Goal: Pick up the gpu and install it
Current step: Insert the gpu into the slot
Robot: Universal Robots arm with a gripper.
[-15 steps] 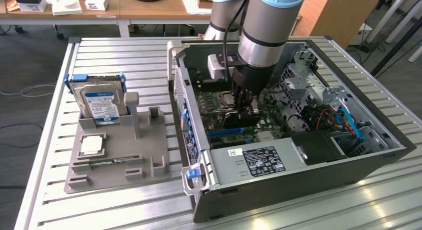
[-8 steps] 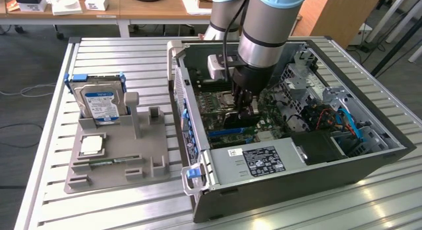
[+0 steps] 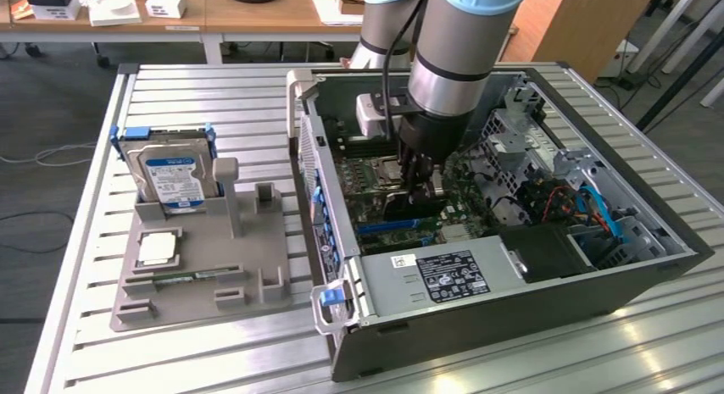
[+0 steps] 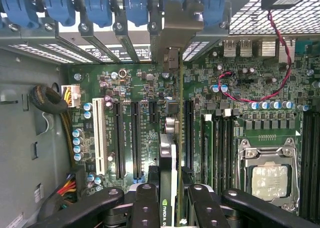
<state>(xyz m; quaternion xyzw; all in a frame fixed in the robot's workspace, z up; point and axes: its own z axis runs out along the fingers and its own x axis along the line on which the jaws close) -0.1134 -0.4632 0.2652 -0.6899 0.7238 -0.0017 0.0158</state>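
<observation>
Inside the open computer case (image 3: 509,322), the claw (image 4: 172,200) is partly closed on the gpu (image 4: 168,158), holding it edge-on over the motherboard (image 4: 130,88) slots. If the card is tilted, its connector may miss the slot, or its bracket (image 4: 175,33) may snag the rear frame.

A slatted metal table (image 3: 192,97) stands on grey carpeted floor (image 3: 57,114). At 11 to 12 o'clock runs a wooden desk (image 3: 260,17) on white legs, carrying white boxes (image 3: 166,4). A pale cable (image 3: 46,152) trails on the floor at 9 o'clock; a wooden panel (image 3: 588,30) stands at 1 o'clock
</observation>
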